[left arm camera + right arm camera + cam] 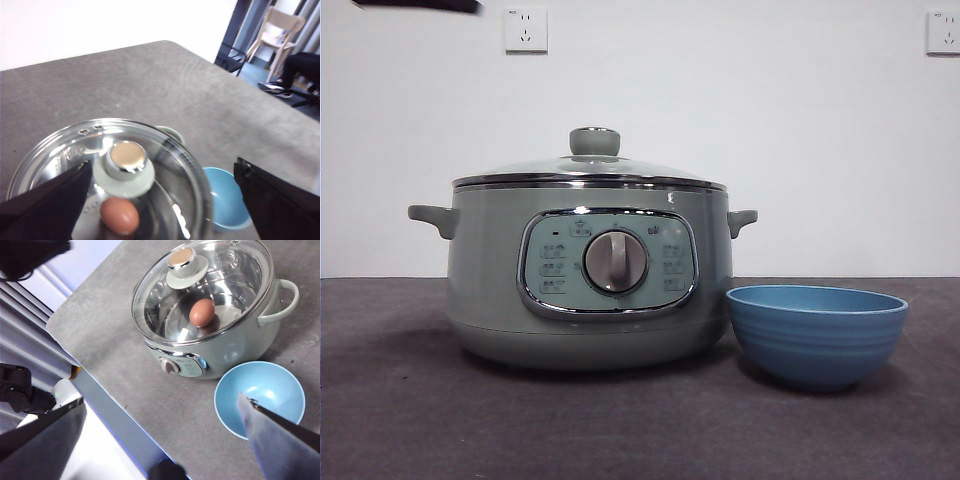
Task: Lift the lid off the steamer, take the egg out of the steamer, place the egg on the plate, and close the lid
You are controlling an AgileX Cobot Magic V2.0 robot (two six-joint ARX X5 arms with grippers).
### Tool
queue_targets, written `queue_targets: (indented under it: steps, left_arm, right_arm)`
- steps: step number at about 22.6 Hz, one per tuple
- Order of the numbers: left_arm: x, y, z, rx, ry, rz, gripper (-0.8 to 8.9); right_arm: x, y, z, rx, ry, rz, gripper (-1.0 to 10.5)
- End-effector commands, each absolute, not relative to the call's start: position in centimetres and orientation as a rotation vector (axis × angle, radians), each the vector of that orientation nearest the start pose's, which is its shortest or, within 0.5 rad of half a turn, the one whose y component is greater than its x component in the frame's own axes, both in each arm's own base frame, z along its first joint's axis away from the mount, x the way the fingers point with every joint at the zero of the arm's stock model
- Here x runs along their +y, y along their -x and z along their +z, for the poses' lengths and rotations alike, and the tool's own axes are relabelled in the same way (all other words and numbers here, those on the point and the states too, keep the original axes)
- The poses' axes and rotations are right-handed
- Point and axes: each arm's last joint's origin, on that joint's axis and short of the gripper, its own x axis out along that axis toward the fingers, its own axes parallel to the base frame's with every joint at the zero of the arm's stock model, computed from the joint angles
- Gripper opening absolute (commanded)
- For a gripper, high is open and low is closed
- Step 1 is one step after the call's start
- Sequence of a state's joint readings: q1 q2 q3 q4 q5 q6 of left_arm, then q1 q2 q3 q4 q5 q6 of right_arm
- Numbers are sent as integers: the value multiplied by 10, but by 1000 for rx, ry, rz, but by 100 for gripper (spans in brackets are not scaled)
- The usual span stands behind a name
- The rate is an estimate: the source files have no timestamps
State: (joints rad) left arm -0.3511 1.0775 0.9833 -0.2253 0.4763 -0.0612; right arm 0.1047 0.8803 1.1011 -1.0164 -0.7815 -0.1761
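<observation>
Lid sits closed on the steamer, brown egg visible inside through the glass. Blue bowl waits just beside the pot. Left gripper moves toward the knob, jaws wide; right gripper high, also wide.

The table is dark grey and a bit rough. The big green steamer sits right on it. The little blue plate, shaped like a bowl, sits on it too, just beside the steamer.
</observation>
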Motion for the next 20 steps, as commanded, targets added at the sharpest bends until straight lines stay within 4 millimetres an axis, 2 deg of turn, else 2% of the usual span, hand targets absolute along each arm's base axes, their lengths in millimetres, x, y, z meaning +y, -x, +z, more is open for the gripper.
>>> queue_targets:
  steps: [1, 7, 12, 15, 20]
  left_arm:
    - [-109, -234, 331, 346, 48, -782, 480]
    - [-133, -264, 310, 351, 21, -740, 479]
    - [-159, -290, 298, 378, -74, -728, 479]
    - [-169, -297, 288, 408, -96, -707, 478]
    - [-172, -302, 271, 486, -137, -665, 471]
  right_arm:
    - [35, -139, 356, 698, -117, 899, 518]
    - [36, -141, 355, 704, -120, 899, 518]
    - [36, -141, 355, 702, -119, 899, 518]
    - [36, -141, 355, 702, -119, 899, 518]
    - [36, -142, 356, 696, -116, 899, 509]
